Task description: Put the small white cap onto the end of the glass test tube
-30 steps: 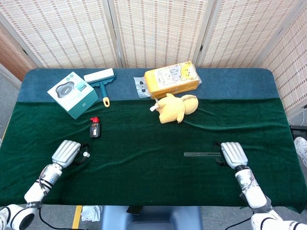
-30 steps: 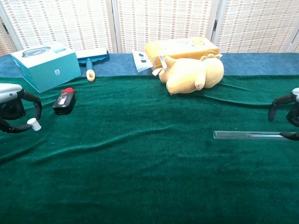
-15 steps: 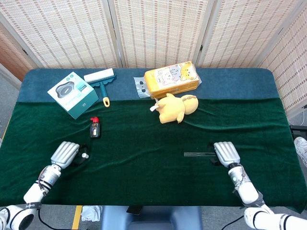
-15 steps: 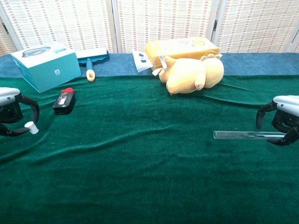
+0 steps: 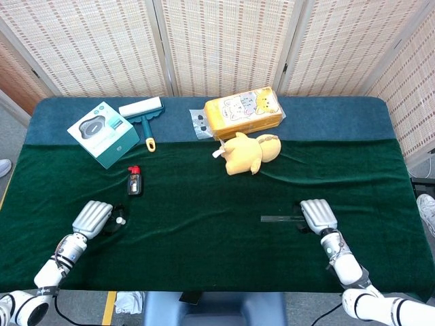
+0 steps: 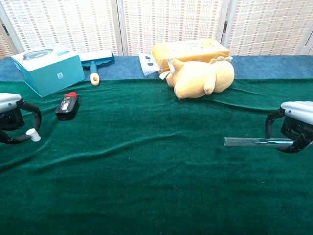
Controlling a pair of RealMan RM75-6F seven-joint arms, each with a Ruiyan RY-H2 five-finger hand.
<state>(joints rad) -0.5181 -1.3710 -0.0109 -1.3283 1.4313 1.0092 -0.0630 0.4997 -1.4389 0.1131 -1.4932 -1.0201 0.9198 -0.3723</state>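
The glass test tube (image 6: 244, 142) lies flat on the green cloth at the right, its open end pointing left; it is also in the head view (image 5: 279, 219). My right hand (image 5: 317, 215) arches over the tube's right end, fingers on the far side and thumb (image 6: 292, 146) on the near side touching it, with no grip showing. My left hand (image 6: 11, 117) sits at the left edge and pinches the small white cap (image 6: 33, 135) just above the cloth. In the head view the cap (image 5: 121, 221) shows beside the left hand (image 5: 93, 216).
A small black device with a red top (image 5: 134, 180) lies beyond the left hand. A teal box (image 5: 103, 134) and a lint roller (image 5: 143, 112) sit at the back left. A yellow plush toy (image 5: 248, 153) and a yellow pack (image 5: 245, 112) are at the back centre.
My right hand has slid left along the tube and now straddles its right end; the tube has not moved. My left hand drew slightly back toward the left edge with the cap.
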